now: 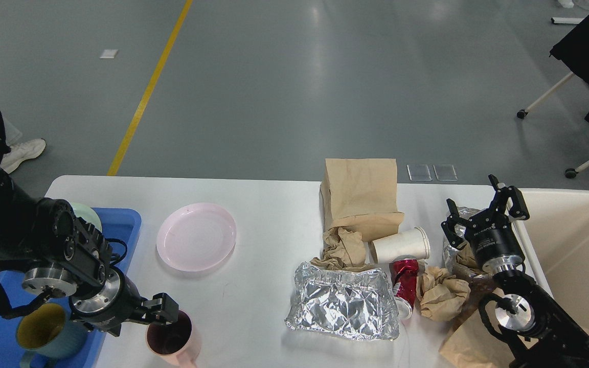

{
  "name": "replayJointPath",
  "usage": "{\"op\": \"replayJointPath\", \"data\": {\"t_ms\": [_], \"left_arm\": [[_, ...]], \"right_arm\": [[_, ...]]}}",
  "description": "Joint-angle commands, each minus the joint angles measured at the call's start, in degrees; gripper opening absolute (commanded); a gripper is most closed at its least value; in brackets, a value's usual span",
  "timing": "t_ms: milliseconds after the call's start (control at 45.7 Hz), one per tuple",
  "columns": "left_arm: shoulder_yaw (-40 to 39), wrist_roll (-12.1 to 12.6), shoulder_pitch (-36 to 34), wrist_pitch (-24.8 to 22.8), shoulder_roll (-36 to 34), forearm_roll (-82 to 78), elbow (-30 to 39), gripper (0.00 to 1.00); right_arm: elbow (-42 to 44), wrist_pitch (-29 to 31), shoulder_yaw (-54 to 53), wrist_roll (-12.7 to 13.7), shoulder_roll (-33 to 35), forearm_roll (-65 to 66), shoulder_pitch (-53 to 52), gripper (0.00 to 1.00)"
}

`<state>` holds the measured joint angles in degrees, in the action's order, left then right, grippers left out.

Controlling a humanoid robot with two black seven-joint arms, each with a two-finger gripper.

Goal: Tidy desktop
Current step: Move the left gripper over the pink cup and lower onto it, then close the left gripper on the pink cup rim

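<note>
The white desktop [269,204] holds dishes on the left and rubbish on the right. My left gripper [140,321] is low at the front left, open, one finger [164,309] at the rim of the pink mug [174,340]. A pink plate [196,236] lies beyond it. My right gripper [483,210] is open and empty, held above a foil ball [452,251] near the right edge.
A blue tray [123,225] at the left holds a teal mug [44,329] and a mostly hidden green plate [89,213]. A paper bag [361,197], crumpled paper [343,246], a paper cup [402,244], a red can [405,285] and a foil tray [343,302] lie centre-right. A cream bin [578,245] stands at the right.
</note>
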<state>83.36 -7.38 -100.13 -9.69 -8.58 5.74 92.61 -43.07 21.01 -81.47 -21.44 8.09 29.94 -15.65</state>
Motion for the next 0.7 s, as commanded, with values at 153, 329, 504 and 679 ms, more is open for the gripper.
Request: {"op": "replayJointPath", "data": {"t_ms": [153, 329, 504, 679], "left_arm": [[-0.7, -0.1, 6.1, 1.4, 0.4, -0.4, -5.2, 0.91], [-0.8, -0.1, 8.1, 5.6, 0.7, -0.5, -5.4, 0.80], [-2.4, 0.1, 10.6, 6.6, 1.7, -1.5, -6.5, 0.66], [-3.0, 0.3, 11.9, 6.7, 2.0, -1.5, -7.8, 0.41]], "right_arm": [[0.0, 0.0, 0.0, 0.0, 0.0, 0.0, 0.0, 1.00], [0.0, 0.0, 0.0, 0.0, 0.0, 0.0, 0.0, 1.00], [0.0, 0.0, 0.0, 0.0, 0.0, 0.0, 0.0, 1.00], [0.0, 0.0, 0.0, 0.0, 0.0, 0.0, 0.0, 1.00]]}}
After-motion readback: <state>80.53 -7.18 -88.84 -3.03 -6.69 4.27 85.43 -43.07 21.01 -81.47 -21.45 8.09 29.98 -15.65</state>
